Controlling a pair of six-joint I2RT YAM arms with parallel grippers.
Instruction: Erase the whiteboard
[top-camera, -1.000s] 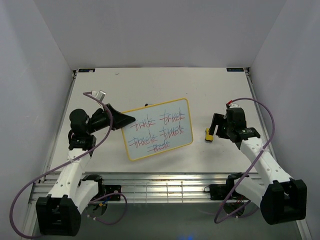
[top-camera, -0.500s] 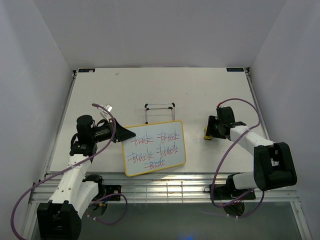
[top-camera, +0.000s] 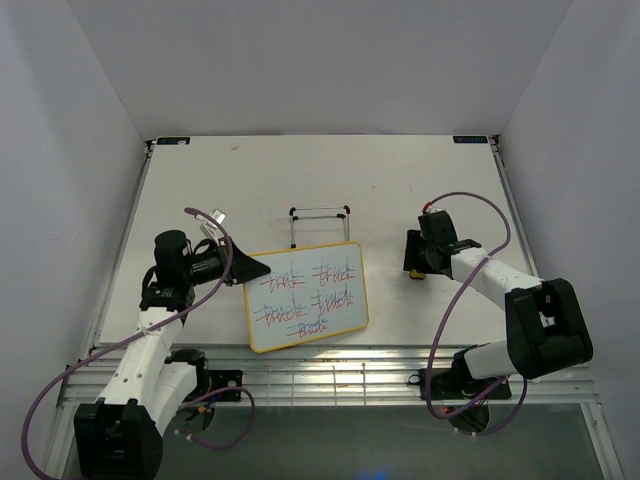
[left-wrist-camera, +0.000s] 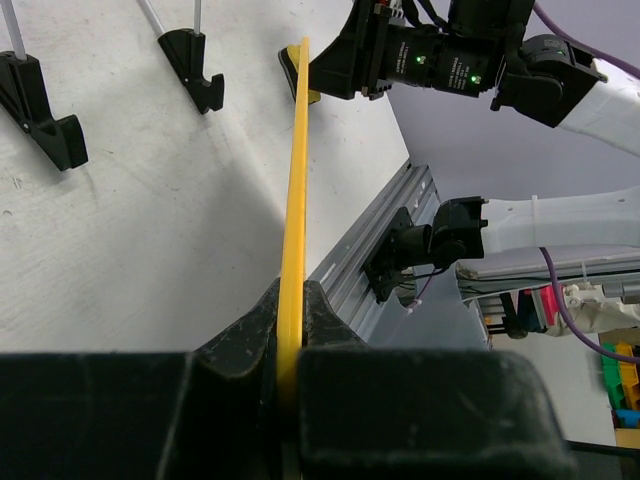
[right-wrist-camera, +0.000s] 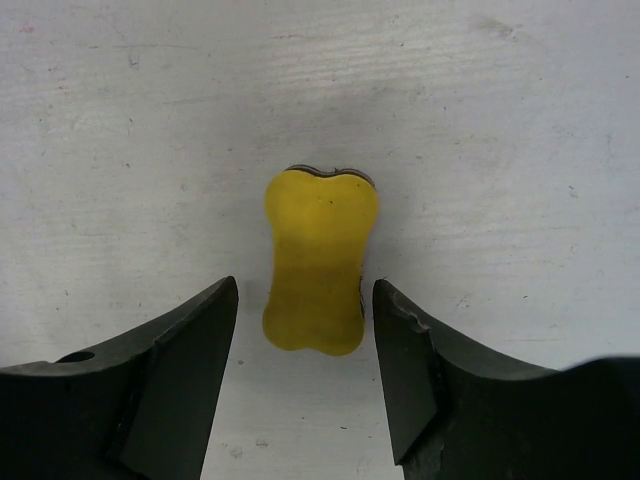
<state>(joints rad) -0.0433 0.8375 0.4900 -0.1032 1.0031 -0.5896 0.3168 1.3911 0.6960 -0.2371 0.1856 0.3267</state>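
Whiteboard (top-camera: 305, 296) near the front of the table (top-camera: 250, 180), red/blue scribbles on it. Left gripper (left-wrist-camera: 290, 330) clamped on its left rim; board looks slightly lifted, hard to confirm. Right gripper (right-wrist-camera: 305, 288) spread wide, straddling yellow eraser (right-wrist-camera: 318, 262). Wire stand (top-camera: 320, 222) just behind board.

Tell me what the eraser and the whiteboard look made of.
The eraser: matte yellow body, likely foam or soft plastic; a dark, felt-like layer shows at its far edge. The whiteboard: smooth white face, thin yellow rim, probably plastic; straight edge suggests rigid.
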